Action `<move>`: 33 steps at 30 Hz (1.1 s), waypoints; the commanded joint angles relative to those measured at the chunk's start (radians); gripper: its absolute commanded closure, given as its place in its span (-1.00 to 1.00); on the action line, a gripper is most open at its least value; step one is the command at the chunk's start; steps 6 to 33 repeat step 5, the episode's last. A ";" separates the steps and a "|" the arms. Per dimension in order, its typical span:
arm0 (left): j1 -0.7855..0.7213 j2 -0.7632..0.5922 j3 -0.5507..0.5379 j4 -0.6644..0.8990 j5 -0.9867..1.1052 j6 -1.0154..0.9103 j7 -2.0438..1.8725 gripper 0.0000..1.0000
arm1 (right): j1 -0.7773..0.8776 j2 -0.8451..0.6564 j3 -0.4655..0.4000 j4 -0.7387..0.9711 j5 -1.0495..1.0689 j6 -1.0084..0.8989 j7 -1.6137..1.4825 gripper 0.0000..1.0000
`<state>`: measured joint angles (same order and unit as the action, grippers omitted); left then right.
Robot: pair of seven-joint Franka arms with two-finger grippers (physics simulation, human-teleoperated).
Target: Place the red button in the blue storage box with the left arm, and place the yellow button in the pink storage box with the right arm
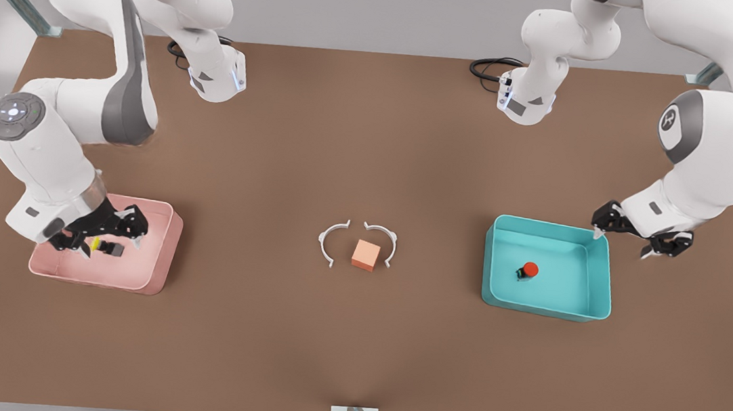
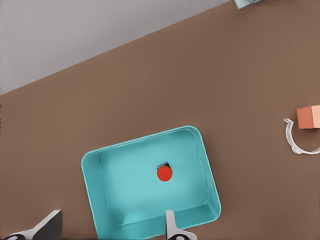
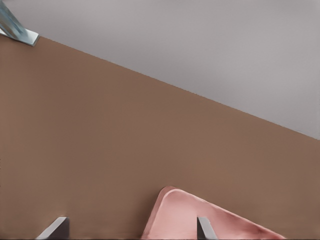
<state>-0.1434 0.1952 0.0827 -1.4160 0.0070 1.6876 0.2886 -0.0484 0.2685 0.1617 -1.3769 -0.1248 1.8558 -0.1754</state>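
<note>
My left claw (image 1: pixel 628 238) hangs open at the far corner of the blue storage box (image 1: pixel 601 271), on the front view's right, its fingers (image 2: pixel 170 222) spread with nothing between them. My right claw (image 1: pixel 99 239) hangs above the pink storage box (image 1: pixel 155 272), on the front view's left of the blue box, and I cannot tell how its jaws stand. On the brown tabletop (image 1: pixel 352 340) between the boxes, an orange cube (image 1: pixel 366 254) sits inside two white arcs (image 1: pixel 332 239). The red button (image 1: pixel 527 271) lies on the blue box's floor. The yellow button (image 1: pixel 95 244) lies below my right claw's tips, within the pink box.
</note>
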 commanded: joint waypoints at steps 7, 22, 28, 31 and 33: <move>-0.002 0.000 0.000 0.006 0.007 -0.032 -0.574 -1.00 | -0.071 -0.077 0.013 -0.080 0.020 -0.188 0.301 -1.00; -0.002 0.000 0.000 0.006 0.007 -0.032 -0.574 -1.00 | -0.071 -0.077 0.013 -0.080 0.020 -0.188 0.301 -1.00; -0.002 0.000 0.000 0.006 0.007 -0.032 -0.574 -1.00 | -0.071 -0.077 0.013 -0.080 0.020 -0.188 0.301 -1.00; -0.002 0.000 0.000 0.006 0.007 -0.032 -0.574 -1.00 | -0.071 -0.077 0.013 -0.080 0.020 -0.188 0.301 -1.00; -0.002 0.000 0.000 0.006 0.007 -0.032 -0.574 -1.00 | -0.071 -0.077 0.013 -0.080 0.020 -0.188 0.301 -1.00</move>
